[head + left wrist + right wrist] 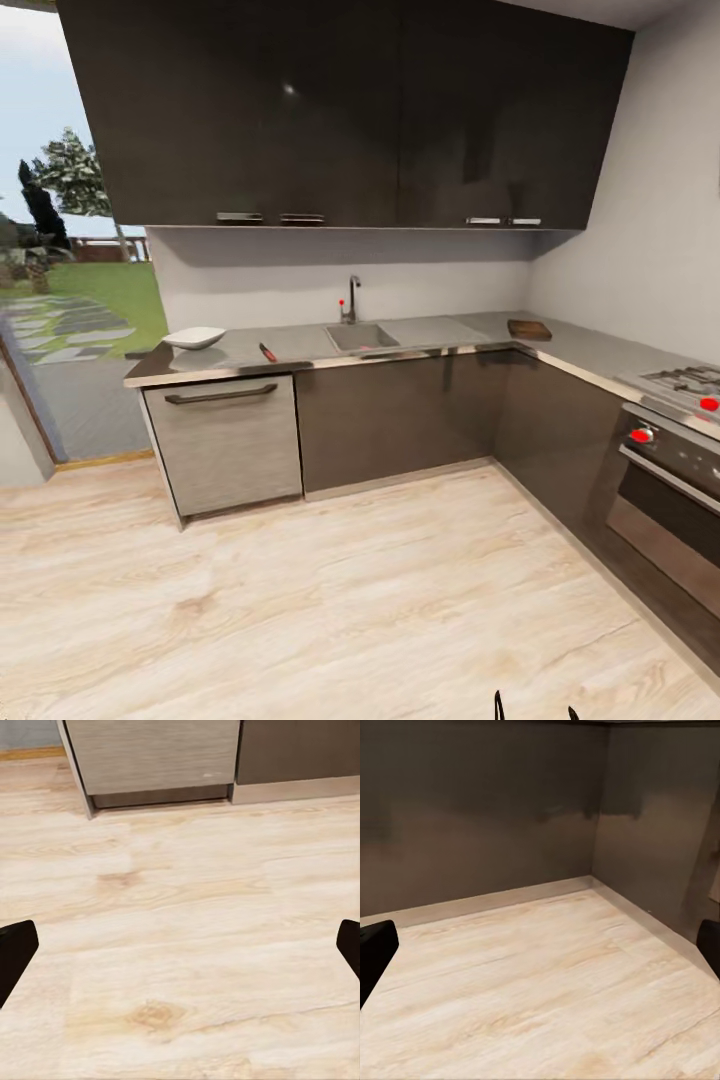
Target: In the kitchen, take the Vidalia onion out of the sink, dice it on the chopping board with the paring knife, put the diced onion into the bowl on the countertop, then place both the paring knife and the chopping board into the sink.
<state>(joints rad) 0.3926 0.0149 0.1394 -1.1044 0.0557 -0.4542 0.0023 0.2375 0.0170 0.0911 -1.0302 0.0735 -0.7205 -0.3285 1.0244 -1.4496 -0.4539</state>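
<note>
I stand well back from the countertop point(430, 335). The steel sink point(362, 336) with its chrome tap point(352, 300) is set in the middle of it. The Vidalia onion is hidden inside the basin. The white bowl point(194, 338) rests at the counter's left end. The paring knife point(268, 352), red-handled, lies between bowl and sink. The dark chopping board point(529, 329) lies near the right corner. My left gripper point(180, 952) is open over bare wooden floor. My right gripper point(540, 952) is open too, near the dark cabinet fronts. Two dark fingertips point(498, 708) poke up at the head view's lower edge.
A light wood floor point(330, 600) lies between me and the cabinets. A pale appliance front point(228, 440) sits under the bowl. A hob point(690, 385) and oven point(670, 490) stand at the right. An open doorway point(60, 330) to a garden is at the left.
</note>
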